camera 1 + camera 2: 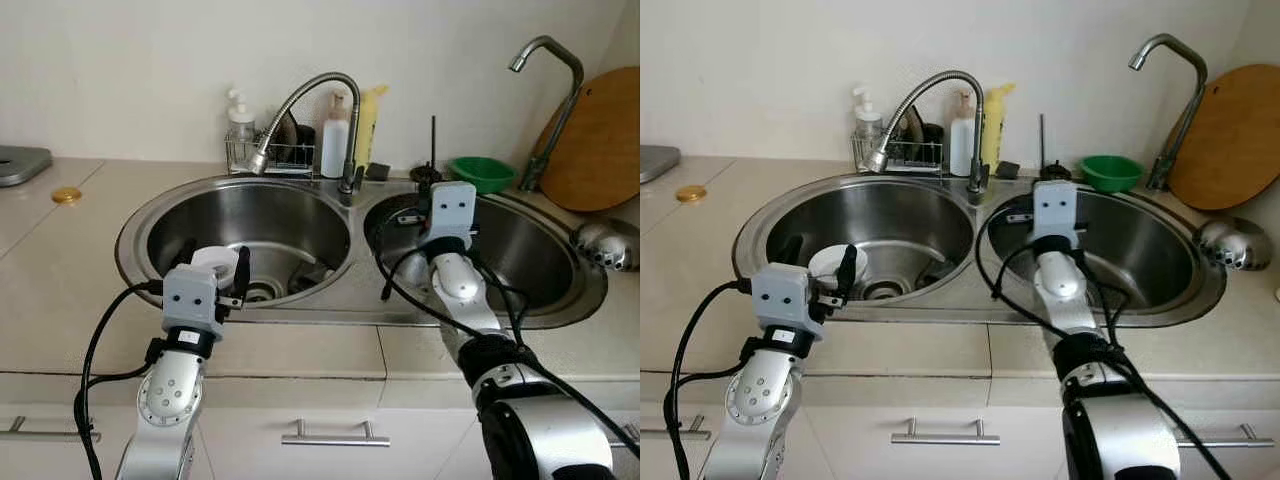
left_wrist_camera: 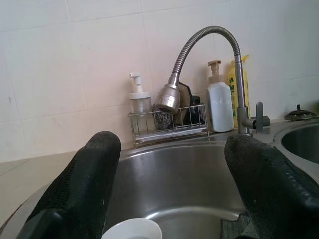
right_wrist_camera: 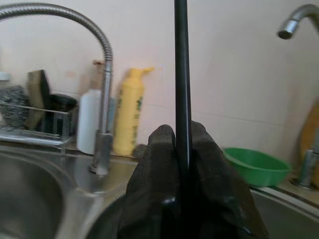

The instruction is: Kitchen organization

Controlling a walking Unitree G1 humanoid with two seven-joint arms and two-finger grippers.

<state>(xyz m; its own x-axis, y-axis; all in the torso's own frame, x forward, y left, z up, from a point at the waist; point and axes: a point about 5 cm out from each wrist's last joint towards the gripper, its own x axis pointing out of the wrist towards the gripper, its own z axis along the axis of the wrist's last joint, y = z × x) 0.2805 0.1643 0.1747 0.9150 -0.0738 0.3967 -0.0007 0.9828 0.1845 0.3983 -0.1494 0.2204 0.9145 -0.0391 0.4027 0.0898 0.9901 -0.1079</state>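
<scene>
Over the left sink basin [image 1: 180, 225], my left gripper [image 2: 174, 189] stands open, its fingers apart and holding nothing. A small white bowl [image 1: 835, 262] lies in that basin just below and between the fingers, and its rim [image 2: 132, 230] shows in the left wrist view. My right gripper [image 3: 182, 164] reaches over the right basin [image 1: 540, 255] and is shut on a thin black rod [image 1: 433, 140]. The rod stands upright, and its lower end is hidden behind the wrist.
A flexible faucet [image 1: 310, 90] arches over the left basin. A wire rack [image 1: 270, 155] with bottles stands behind it, and a yellow bottle [image 1: 368, 125] beside. At the back right are a green bowl [image 1: 480, 172], a second tap [image 1: 550, 70], a wooden board [image 1: 600, 140] and a steel strainer [image 1: 605, 245].
</scene>
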